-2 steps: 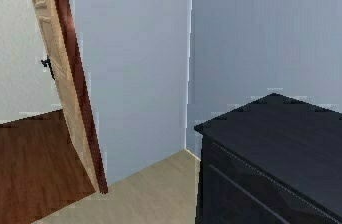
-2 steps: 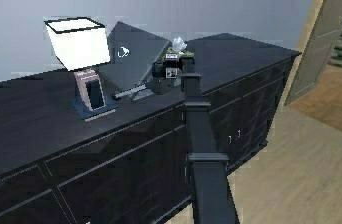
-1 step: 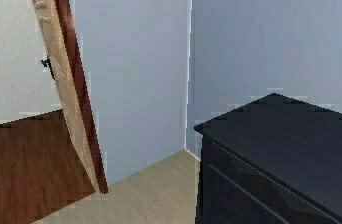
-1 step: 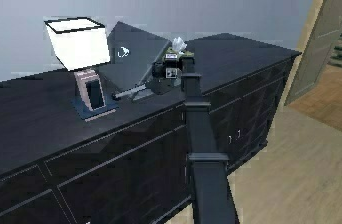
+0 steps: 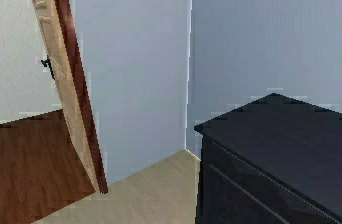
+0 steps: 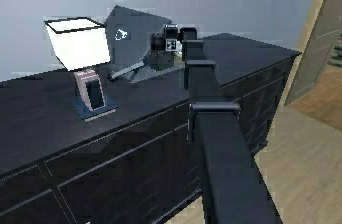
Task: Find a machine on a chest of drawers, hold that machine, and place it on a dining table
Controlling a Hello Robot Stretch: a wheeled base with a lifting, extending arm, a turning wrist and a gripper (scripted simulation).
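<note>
Wooden door (image 5: 64, 90) stands open at the forward view's left; a black chest (image 5: 279, 150) is at lower right. In the arm side view, the chest carries a white-shaded lamp (image 6: 79, 45) and a grey angular object (image 6: 127, 40). The claw (image 6: 147, 58) is at this object; I cannot tell if it holds anything.

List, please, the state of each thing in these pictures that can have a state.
door, stands open.
chest of drawers, drawers shut.
lamp, upright on the chest top.
grey flat object, tilted, at the arm's far end.
arm, reaches out over the chest top.
</note>
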